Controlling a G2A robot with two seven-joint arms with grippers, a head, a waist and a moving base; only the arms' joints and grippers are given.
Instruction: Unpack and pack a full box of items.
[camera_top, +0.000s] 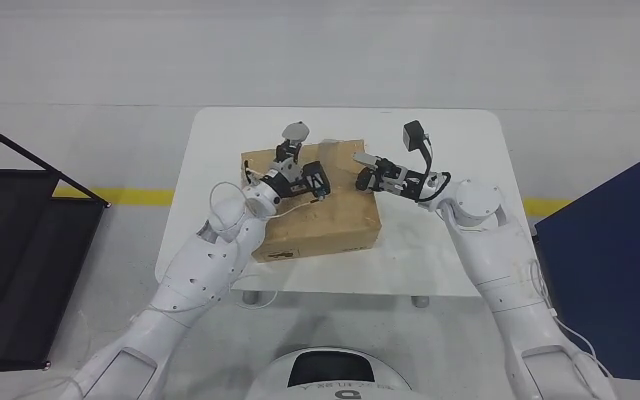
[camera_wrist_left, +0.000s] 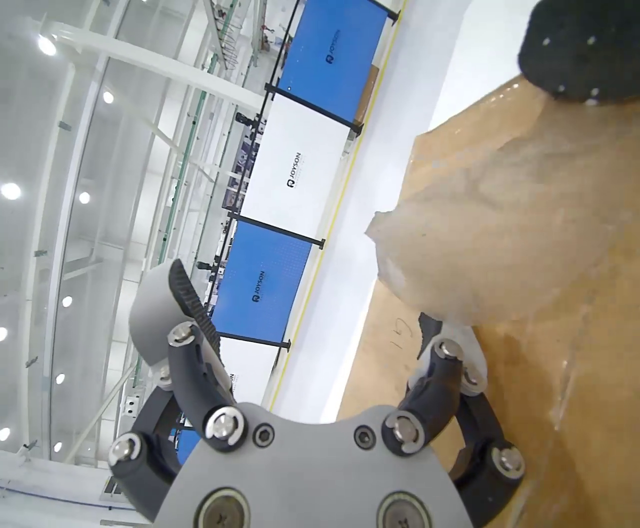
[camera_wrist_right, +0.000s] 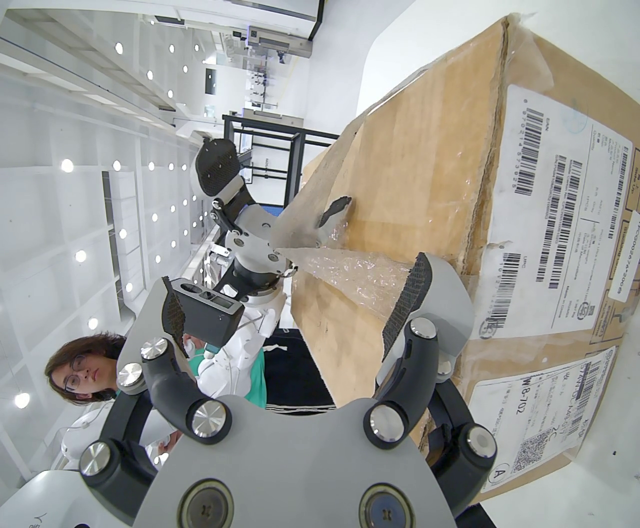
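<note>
- Floor on your left holds a black rack (camera_top: 30, 260), well apart from the white desk (camera_top: 450, 250).
- Your left pincer (camera_top: 300, 150) (camera_wrist_left: 310, 310) hangs over the far middle part of the cardboard box (camera_top: 320, 215) top. Its jaws are spread wide and grip nothing. One fingertip (camera_wrist_left: 429, 334) rests against the lifted clear tape (camera_wrist_left: 490, 240), and the other stands up in free air.
- Look to the middle of the desk and you find the cardboard box (camera_wrist_right: 425, 165) sitting there, turned a little askew to the desk's edges. In the right wrist view you see printed labels (camera_wrist_right: 550, 200) on one of its faces.
- Between your two pincers the tape (camera_wrist_right: 350, 280) rises off the box top as a loose, crumpled sheet, with one end stuck to the cardboard.
- Your right pincer (camera_top: 385, 155) (camera_wrist_right: 295, 300) sits over the right part of the box top, also wide open and holding nothing. One pad (camera_wrist_right: 415, 300) is just beside the near end of the tape at the box's top edge, and the other pad is out in the air, away from the box.
- Far to your right, a blue panel (camera_top: 600, 220) stands on the floor, close beside the desk.
</note>
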